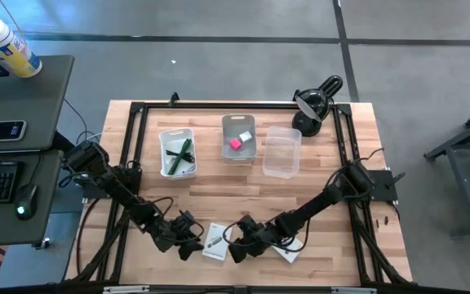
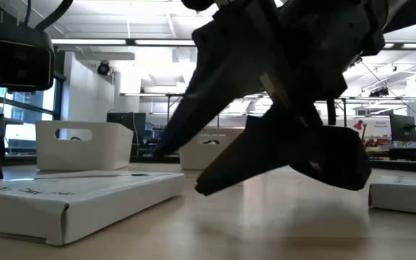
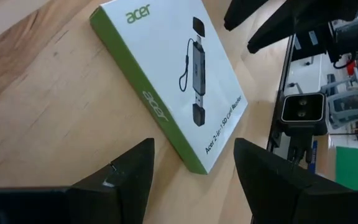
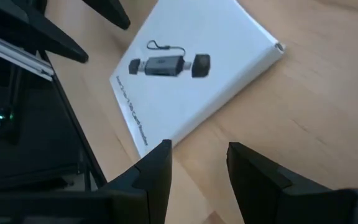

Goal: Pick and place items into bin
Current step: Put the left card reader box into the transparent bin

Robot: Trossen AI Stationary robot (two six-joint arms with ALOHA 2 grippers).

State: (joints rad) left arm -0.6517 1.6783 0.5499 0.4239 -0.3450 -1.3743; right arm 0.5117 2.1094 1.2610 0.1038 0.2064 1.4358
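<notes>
A flat white box with a green edge and a printed card reader [image 3: 179, 81] lies on the wood near the table's near edge [image 1: 216, 241]. My left gripper [image 1: 190, 241] stands open just left of it, its fingers [image 3: 194, 149] short of the box's edge. My right gripper [image 1: 237, 247] is open just right of it, fingers [image 4: 199, 149] facing the same box [image 4: 191, 74]. In the low view the right gripper [image 2: 280, 152] hovers beside the box [image 2: 71, 195]. A second white box [image 1: 288, 251] lies under the right arm.
At the table's middle stand a white bin [image 1: 176, 153] holding a green pen and black cable, a grey bin [image 1: 239, 136] holding a pink block and white cube, and a clear bin [image 1: 281, 151]. A black desk lamp [image 1: 312, 102] sits at the far right corner.
</notes>
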